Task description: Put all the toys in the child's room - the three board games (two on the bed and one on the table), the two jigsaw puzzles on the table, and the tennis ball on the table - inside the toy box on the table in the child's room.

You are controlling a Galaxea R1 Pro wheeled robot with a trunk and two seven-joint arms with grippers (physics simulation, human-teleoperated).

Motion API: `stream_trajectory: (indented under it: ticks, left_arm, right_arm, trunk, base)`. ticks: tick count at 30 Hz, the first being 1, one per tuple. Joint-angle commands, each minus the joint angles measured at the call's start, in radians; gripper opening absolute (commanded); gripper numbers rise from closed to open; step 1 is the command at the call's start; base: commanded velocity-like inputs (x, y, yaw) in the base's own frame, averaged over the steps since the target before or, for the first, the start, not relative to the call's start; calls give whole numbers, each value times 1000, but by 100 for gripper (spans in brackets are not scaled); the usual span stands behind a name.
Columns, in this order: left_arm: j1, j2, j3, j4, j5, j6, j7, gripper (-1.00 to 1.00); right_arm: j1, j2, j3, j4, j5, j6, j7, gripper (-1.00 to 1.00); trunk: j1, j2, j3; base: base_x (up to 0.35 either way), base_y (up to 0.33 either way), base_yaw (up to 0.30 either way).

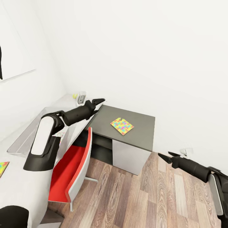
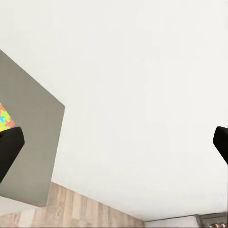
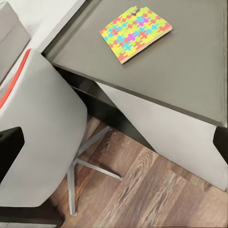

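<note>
While both grippers, left [image 1: 98, 103] & right [image 1: 165, 156], gape empty, jigsaw puzzle [image 1: 122, 125] lies on dark table [image 1: 142, 131], tennis ball [image 1: 74, 95] prob. behind

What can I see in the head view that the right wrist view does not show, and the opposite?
Head view alone: the left gripper with jaws open over the table's dark section, the toy box, a small yellow-green ball far back, and the right gripper above the floor.
Right wrist view alone: where the chair's metal legs meet.
Both: the jigsaw puzzle, the red chair, the wood floor.
</note>
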Motion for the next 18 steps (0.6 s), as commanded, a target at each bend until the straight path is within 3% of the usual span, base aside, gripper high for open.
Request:
stream_trajectory:
  ticks: [1, 3, 6, 8, 9, 10, 11, 17, 18]
  left_arm:
    - [-1, 0, -2, -1, 8, 0, 11, 100]
    - [-11, -43, -38, 7, -5, -2, 35, 100]
    - [-16, -61, -59, 11, -14, -4, 44, 100]
    - [-31, -89, -104, 17, -31, -8, 57, 100]
    - [-31, -89, -104, 17, -31, -8, 57, 100]
    - [-56, -118, -172, 31, -47, -22, 69, 100]
    - [-56, -118, -172, 31, -47, -22, 69, 100]
    - [-73, -144, -270, 52, -55, -75, 77, 100]
    - [-73, -144, -270, 52, -55, -75, 77, 100]
  right_arm:
    - [-1, 0, -1, 0, -7, 9, 0, 100]
    - [-3, -3, -25, -2, -9, 34, 0, 100]
    - [-4, -4, -37, -2, -10, 43, -1, 100]
    - [-6, -8, -56, -3, -10, 58, -1, 100]
    - [-6, -8, -56, -3, -10, 58, -1, 100]
    - [-9, -17, -74, -3, -12, 71, -1, 100]
    - [-9, -17, -74, -3, -12, 71, -1, 100]
    - [-8, -33, -87, -5, -15, 82, 5, 100]
    - [-8, -33, -87, -5, -15, 82, 5, 100]
  trunk:
    - [1, -2, -2]
    - [1, -2, -1]
    - [1, -2, -1]
    - [1, -2, 0]
    - [1, -2, 1]
    - [1, -2, 1]
    - [1, -2, 2]
    - [1, -2, 5]
    - [1, -2, 5]
  base:
    - [0, 0, -13]
    - [0, 0, -56]
    - [0, 0, -97]
    - [0, 0, -152]
    - [0, 0, -164]
    - [0, 0, -213]
    - [0, 0, -213]
    - [0, 0, -236]
    - [0, 0, -247]
